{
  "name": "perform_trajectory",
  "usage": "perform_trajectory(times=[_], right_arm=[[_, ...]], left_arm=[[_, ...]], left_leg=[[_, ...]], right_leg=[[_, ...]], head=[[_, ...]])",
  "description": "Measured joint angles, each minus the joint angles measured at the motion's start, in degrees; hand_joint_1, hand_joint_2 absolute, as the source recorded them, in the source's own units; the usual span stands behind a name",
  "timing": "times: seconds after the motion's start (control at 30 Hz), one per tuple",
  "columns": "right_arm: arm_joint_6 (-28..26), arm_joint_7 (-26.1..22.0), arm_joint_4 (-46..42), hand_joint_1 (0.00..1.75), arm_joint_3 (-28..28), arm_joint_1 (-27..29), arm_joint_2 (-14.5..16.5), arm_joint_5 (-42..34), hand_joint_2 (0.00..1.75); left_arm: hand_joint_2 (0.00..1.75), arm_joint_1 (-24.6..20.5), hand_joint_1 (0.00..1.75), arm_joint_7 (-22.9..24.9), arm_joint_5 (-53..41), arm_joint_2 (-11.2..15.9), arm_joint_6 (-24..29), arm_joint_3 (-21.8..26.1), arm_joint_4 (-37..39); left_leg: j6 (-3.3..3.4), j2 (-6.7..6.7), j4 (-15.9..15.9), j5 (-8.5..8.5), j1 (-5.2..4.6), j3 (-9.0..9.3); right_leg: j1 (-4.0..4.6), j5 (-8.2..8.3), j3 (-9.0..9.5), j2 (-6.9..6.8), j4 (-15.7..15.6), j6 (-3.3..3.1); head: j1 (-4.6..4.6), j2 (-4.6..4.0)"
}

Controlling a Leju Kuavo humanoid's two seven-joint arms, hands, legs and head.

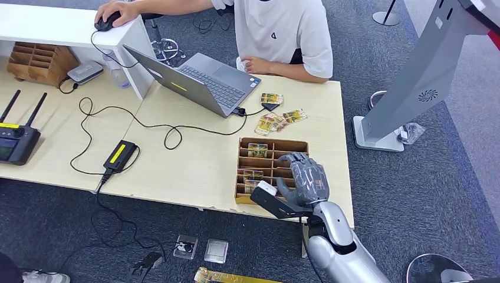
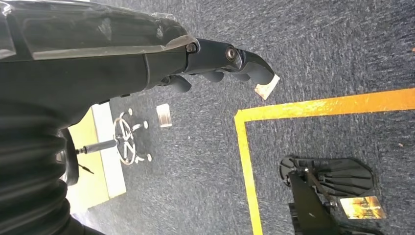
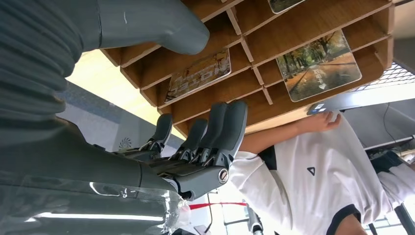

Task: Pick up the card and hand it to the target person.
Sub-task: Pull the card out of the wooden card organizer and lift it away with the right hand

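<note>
A wooden slotted card tray sits near the table's front right edge. One card lies in a far slot and two more cards in near slots. My right hand hovers over the tray's right side with fingers spread, holding nothing. From the right wrist, its fingers and thumb stand apart over the tray, where three cards lie in slots. A person in a white shirt sits behind the table. My left hand hangs above the carpet, holding nothing.
An open laptop stands before the person, with loose cards beside it. Cables and a power brick cross the table's middle; a remote controller lies far left. A grey kiosk stand rises on the right. Small packets lie on the floor.
</note>
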Motion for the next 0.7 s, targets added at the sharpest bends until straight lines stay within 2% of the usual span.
perform_trajectory(times=[0.1,0.7], right_arm=[[-0.52,-0.11,1.23,0.93,0.02,-0.64,0.27,0.28,1.75],[-0.89,0.88,3.7,0.9,0.15,-2.02,0.74,1.41,1.75]], left_arm=[[1.75,-0.08,0.0,0.16,0.04,0.0,0.05,-0.16,0.0],[1.75,-0.43,0.0,0.48,0.17,0.0,0.19,-0.91,0.0]], left_leg=[[0.0,0.0,0.0,0.0,0.0,0.0],[0.0,0.0,0.0,0.0,0.0,0.01]], right_leg=[[0.0,0.0,0.0,0.0,0.0,0.0],[0.0,0.0,0.0,0.0,0.0,0.0]], head=[[-0.02,0.0],[-0.02,0.0]])
